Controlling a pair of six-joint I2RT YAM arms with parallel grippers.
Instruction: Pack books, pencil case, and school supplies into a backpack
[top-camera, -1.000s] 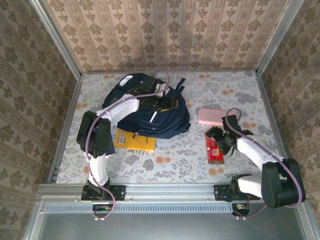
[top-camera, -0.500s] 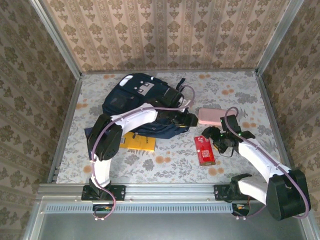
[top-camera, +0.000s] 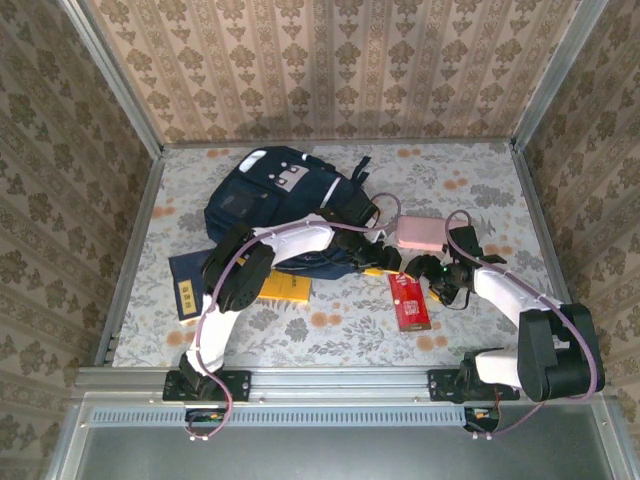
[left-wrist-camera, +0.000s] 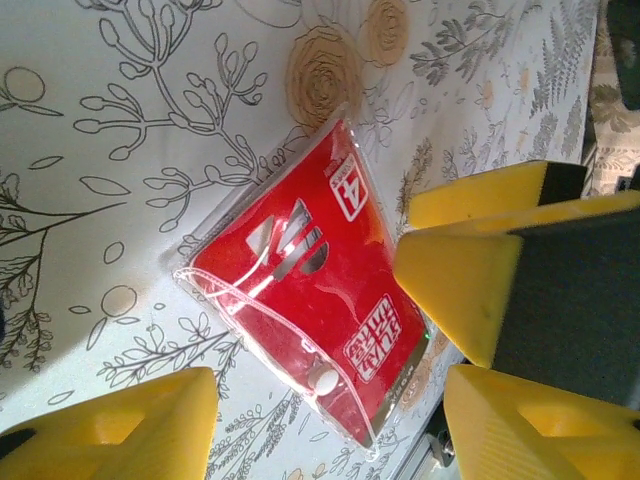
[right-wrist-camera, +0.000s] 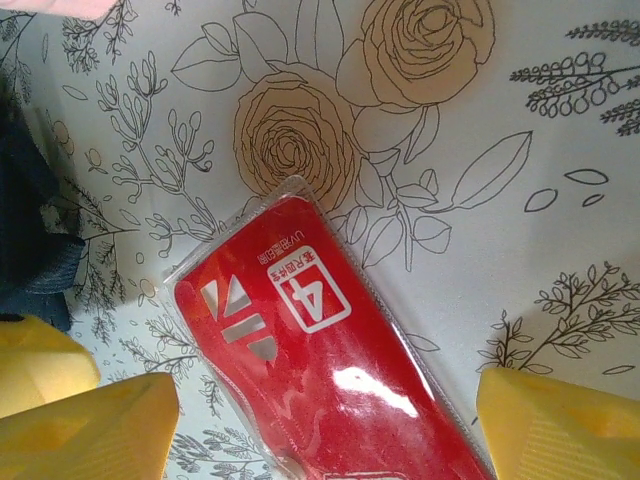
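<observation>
Red pack (top-camera: 408, 300): flat on table (top-camera: 480, 180), right of centre, just near of pink box (top-camera: 420, 232), outside backpack (top-camera: 280, 195). Left gripper (top-camera: 386, 262) & right gripper (top-camera: 441, 285) flank it, jaws apart, nothing held; prob. lining up a pick-up.

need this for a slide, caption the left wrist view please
Left gripper hovering open over a small red pack lying flat on the floral table.

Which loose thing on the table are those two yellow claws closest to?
The small red pack: the left gripper and right gripper both hang open over it; the pink box and yellow book lie farther off.
</observation>
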